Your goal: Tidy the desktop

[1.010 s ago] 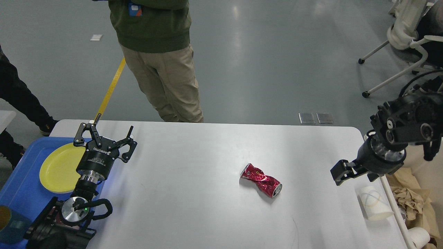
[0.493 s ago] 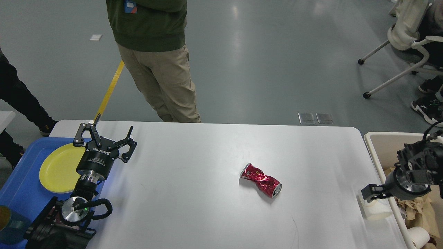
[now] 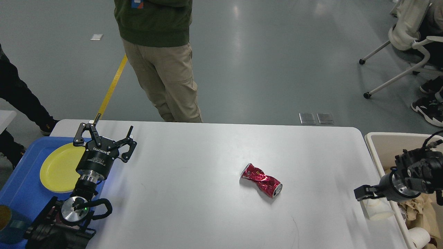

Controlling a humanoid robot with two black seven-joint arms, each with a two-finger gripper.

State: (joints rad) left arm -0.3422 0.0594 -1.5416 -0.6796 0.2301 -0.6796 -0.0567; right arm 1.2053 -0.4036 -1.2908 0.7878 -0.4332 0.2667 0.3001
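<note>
1. Grey polished floor (image 3: 263,69) fills the background; a person in a green top and khaki trousers (image 3: 162,69) stands at eleven o'clock, just behind the far edge of the table.
2. Filling most of the view is the desktop (image 3: 207,155), a large white rectangular tabletop with rounded corners and a matte surface.
3. A crushed red metal drink can (image 3: 261,180) lies on its side just right of the desktop's centre, apart from everything else.
4. At nine o'clock, the left gripper (image 3: 104,136) hangs above the desktop's left edge, its two black fingers spread wide and holding nothing.
5. Beside it, a round yellow plastic plate (image 3: 57,169) rests in a blue plastic tray (image 3: 20,193) against the desktop's left side.
6. At four o'clock, the right gripper (image 3: 361,193) reaches in low over a white paper cup (image 3: 377,211) lying near the desktop's right edge; whether its fingers are spread or closed cannot be told.
7. A beige plastic bin (image 3: 377,145) holding crumpled brown paper (image 3: 418,207) stands just beside the right edge.
</note>
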